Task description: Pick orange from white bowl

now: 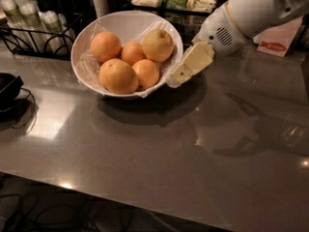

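Oranges (118, 76) are seen, in the camera view, heaped in the white bowl (120, 21) on the grey surface (145, 168), beside a yellow fruit (158, 45). The gripper (177, 79) is held just outside the bowl's right rim; its jaws are spread. The rim could be knocked and the bowl shoved, or the yellow fruit taken by mistake.

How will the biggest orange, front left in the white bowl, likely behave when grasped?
Round and smooth-looking, the biggest orange would probably roll or slip if nudged. It touches neighbouring fruit, which may shift on the crinkled plastic lining. The gripper sits just outside the right rim of the white bowl.
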`<state>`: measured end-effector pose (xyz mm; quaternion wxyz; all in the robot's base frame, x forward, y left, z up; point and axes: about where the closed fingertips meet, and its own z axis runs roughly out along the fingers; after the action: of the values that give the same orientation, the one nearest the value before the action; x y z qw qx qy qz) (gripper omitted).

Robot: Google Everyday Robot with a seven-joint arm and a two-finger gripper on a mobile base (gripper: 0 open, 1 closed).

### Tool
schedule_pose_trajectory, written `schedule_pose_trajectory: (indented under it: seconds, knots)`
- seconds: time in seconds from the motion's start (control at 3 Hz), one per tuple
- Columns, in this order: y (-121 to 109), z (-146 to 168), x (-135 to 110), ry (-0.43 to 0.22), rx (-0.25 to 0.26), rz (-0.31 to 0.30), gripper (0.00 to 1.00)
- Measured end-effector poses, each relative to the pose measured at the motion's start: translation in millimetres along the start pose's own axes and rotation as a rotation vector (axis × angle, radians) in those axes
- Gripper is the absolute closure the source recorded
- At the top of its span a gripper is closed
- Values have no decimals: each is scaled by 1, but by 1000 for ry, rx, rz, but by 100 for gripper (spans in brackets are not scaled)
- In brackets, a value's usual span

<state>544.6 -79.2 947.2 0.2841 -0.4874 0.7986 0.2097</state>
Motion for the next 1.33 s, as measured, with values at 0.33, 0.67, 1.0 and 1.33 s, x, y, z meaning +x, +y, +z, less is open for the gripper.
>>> schedule_pose_trajectory:
  seconds: [0.33,0.67,1.0,1.33]
  knots:
    - [26,31,-15,-63,-93,-36,0]
    - [51,39,-32,-102,-113,-167,0]
    - [71,29,-51,-109,-50,-367,0]
    - [86,20,-64,-127,-14,-513,0]
